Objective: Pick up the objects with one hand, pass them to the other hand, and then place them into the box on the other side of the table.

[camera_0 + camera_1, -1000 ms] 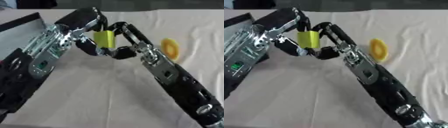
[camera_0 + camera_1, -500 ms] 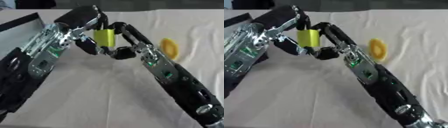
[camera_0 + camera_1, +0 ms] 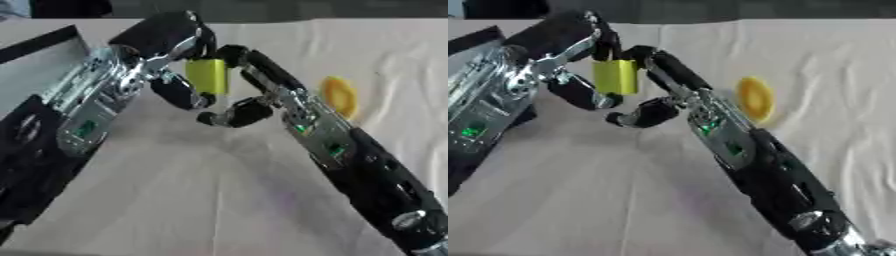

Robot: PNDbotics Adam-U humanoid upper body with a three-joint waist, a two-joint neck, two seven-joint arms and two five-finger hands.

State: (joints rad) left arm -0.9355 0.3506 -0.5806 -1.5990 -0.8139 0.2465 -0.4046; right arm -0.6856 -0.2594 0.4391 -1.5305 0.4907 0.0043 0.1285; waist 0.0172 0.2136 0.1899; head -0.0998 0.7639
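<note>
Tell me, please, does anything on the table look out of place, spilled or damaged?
Nothing stands out. The yellow-green block is up off the table between the left hand and the right hand, mid hand-over. The yellow ring lies alone on the white cloth, and no spill or damage shows. The box sits at the left edge.

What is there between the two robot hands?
A yellow-green block, held up above the table between the left hand and right hand; the left eye view shows it clearly.

The box point(image 3: 44, 55) runs off the left edge; the yellow object point(image 3: 339, 96) is seemingly blurred.
</note>
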